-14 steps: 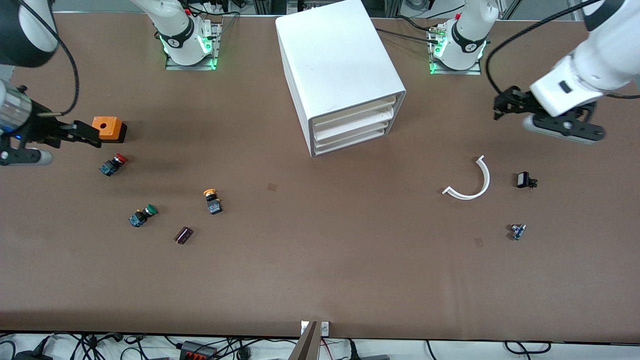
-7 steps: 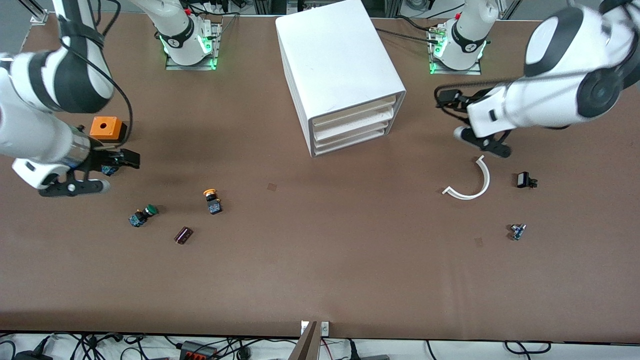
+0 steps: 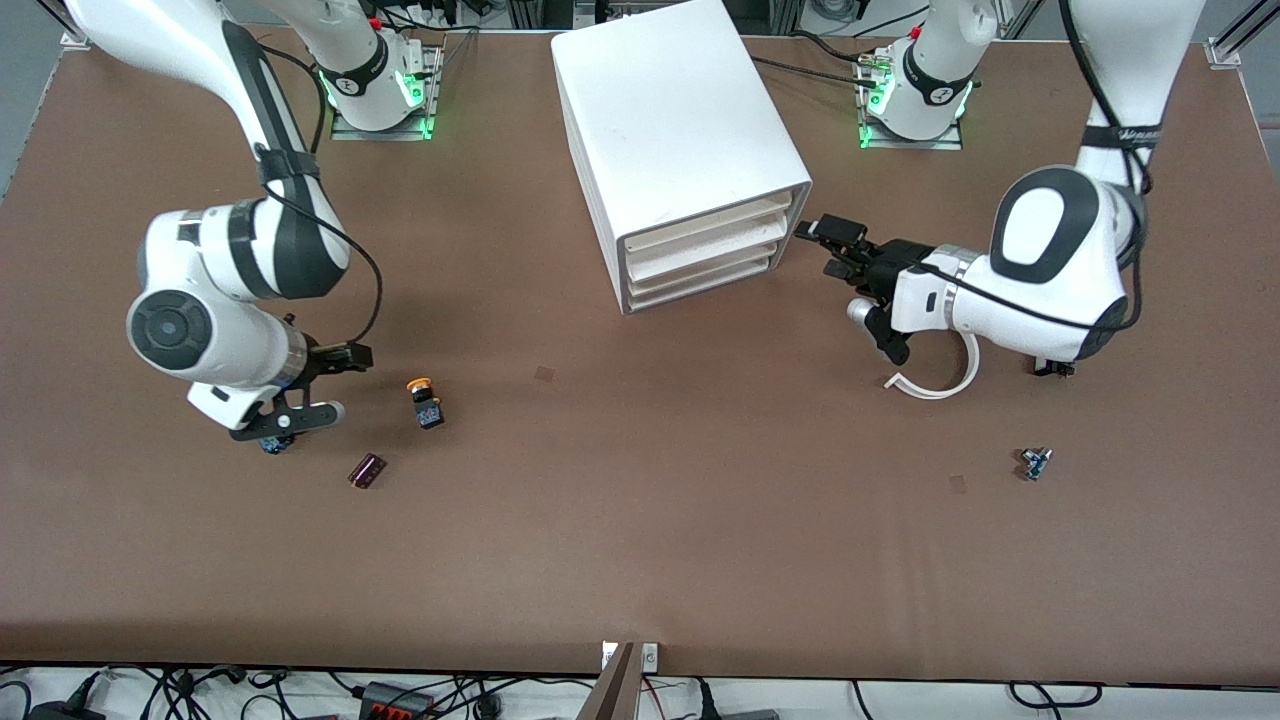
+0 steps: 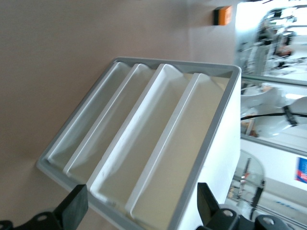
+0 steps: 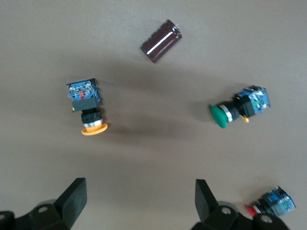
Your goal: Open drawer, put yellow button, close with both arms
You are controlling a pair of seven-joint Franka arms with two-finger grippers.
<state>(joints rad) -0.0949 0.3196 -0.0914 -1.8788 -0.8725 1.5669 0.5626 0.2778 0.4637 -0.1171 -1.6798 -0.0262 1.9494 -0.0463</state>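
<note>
Left gripper (image 3: 838,247) hangs spread beside the cabinet (image 3: 680,140), facing its shut top drawer (image 3: 705,226). Right gripper (image 3: 335,372) hangs spread near the yellow button (image 3: 425,399), which lies on the table (image 3: 640,520). No writing is legible.

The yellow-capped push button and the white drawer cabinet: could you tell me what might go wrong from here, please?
1. The open right gripper might take the green-capped button lying by the yellow-capped push button.
2. The open left gripper, beside the white drawer cabinet, might catch a lower drawer rather than the shut top drawer.
</note>
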